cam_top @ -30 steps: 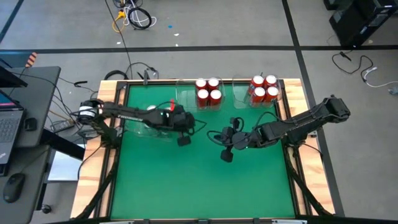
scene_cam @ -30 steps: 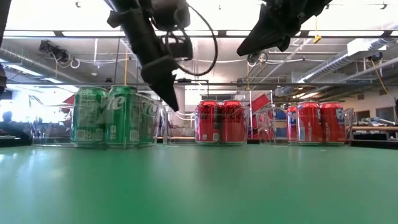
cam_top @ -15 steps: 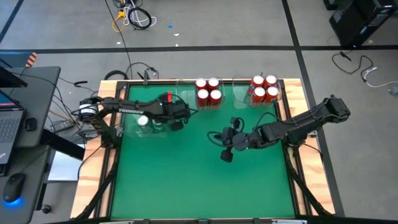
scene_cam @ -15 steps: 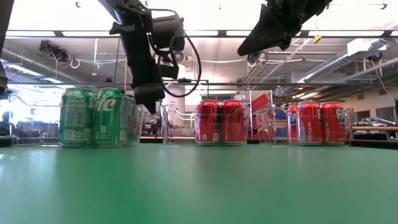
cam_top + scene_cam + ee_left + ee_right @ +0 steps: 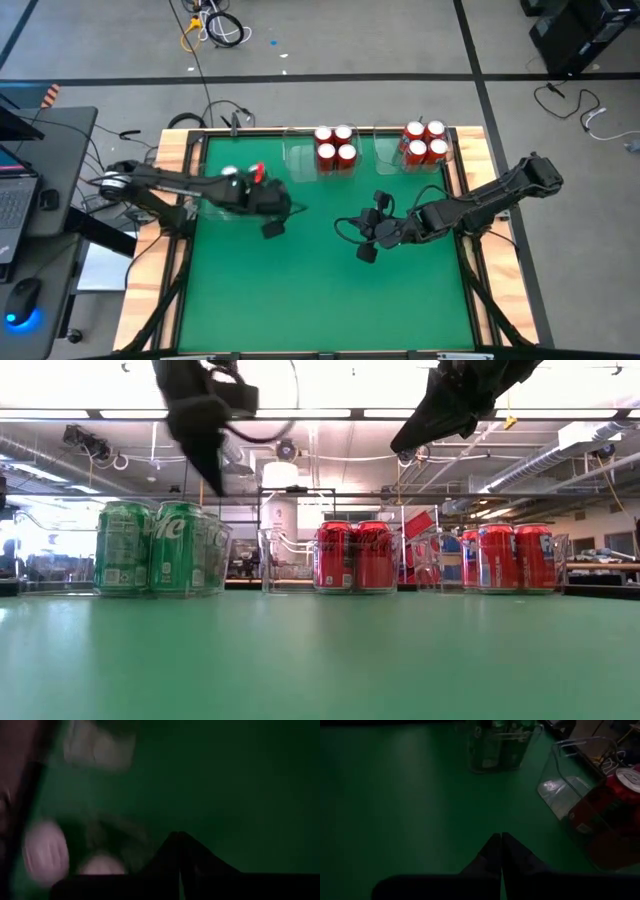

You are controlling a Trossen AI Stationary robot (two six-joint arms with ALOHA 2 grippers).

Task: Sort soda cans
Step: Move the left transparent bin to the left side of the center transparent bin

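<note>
Green soda cans (image 5: 160, 548) stand in a clear tray at the far left of the green table; in the high view the left arm covers most of them. Two groups of red soda cans (image 5: 335, 147) (image 5: 425, 142) stand in clear trays along the far edge. My left gripper (image 5: 272, 229) hangs shut above the table, on the near-right side of the green cans, and holds nothing. My right gripper (image 5: 365, 252) hangs shut over the table's middle, also with nothing in it. The left wrist view is blurred; silver can tops (image 5: 45, 850) show beyond the shut fingers.
Clear tray walls (image 5: 298, 152) (image 5: 388, 152) stand beside each red group at the far edge. The right wrist view shows the green cans' tray (image 5: 497, 745) and a clear tray (image 5: 560, 785) beside a red can (image 5: 615, 815). Bare green mat (image 5: 320, 300) fills the near half.
My left gripper, shut throughout, has swung toward the table's left edge and then risen a little above the can tops. The green cans and their tray have slid a little toward the left edge and now stand still. My right gripper has stayed where it was.
</note>
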